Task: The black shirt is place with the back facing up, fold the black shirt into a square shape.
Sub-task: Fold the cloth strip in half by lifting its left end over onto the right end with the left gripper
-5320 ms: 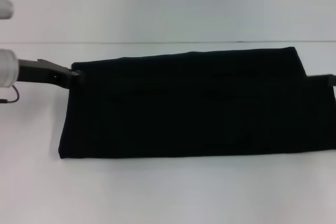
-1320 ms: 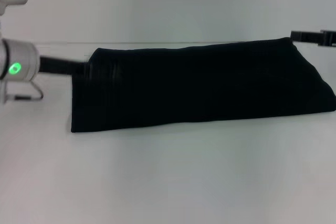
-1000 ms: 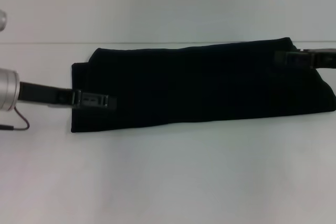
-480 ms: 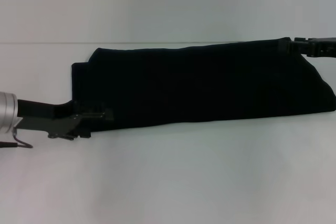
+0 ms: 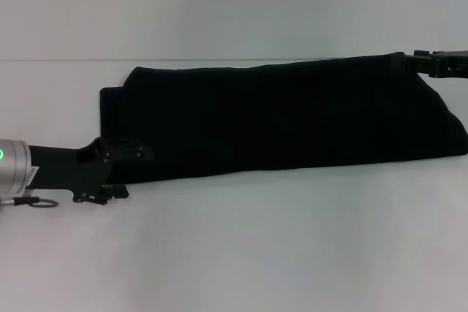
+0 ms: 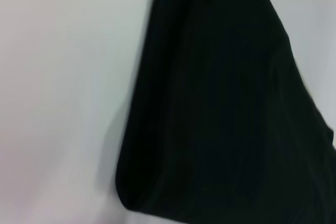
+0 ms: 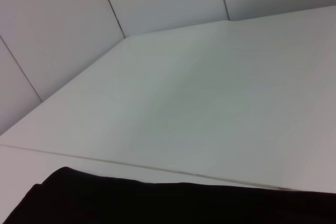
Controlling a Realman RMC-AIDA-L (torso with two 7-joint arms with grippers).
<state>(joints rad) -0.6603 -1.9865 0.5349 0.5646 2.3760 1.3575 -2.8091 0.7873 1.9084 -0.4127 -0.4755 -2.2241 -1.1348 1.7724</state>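
The left gripper (image 5: 121, 169) has moved to the near-left corner of the black shirt (image 5: 292, 118); it is open, not pinching the cloth. The right gripper (image 5: 424, 63) stays at the far-right corner, its state unclear. The shirt is a long folded band.

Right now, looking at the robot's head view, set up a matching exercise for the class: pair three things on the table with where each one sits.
Things:
1. left gripper
2. right gripper
3. black shirt

Places:
A. at the shirt's far right corner
B. spread as a long band across the white table
C. at the shirt's near left corner

Pairs: 1-C, 2-A, 3-B
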